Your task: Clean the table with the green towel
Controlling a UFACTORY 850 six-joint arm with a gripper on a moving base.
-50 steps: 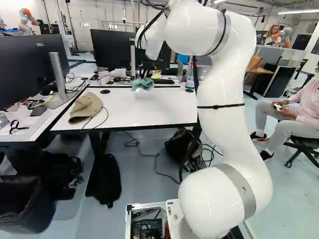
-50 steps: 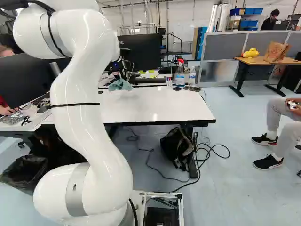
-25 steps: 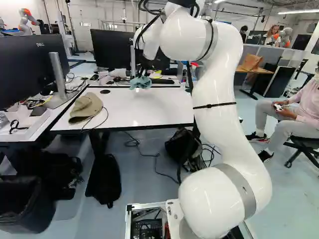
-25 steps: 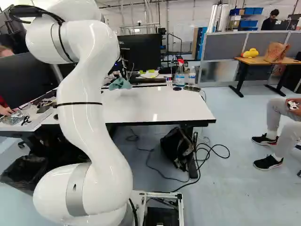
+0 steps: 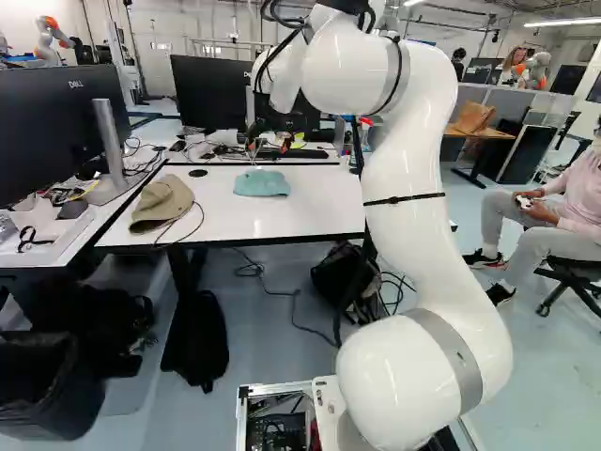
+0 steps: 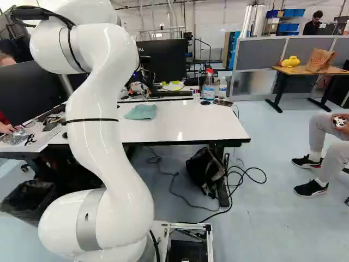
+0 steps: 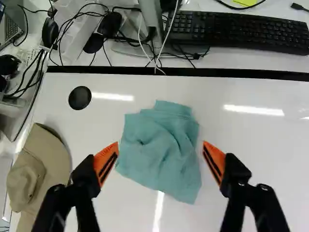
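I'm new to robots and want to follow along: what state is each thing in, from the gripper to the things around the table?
Gripper: open, above the towel.
Green towel: rumpled, ungripped, lying on the table.
Tan hat: lying on the table.
Spray bottle: upright.
Keyboard: lying flat.
Black bag: on the floor.

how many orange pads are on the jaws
2: one orange pad on the hat's side of the green towel, the other pad across from it
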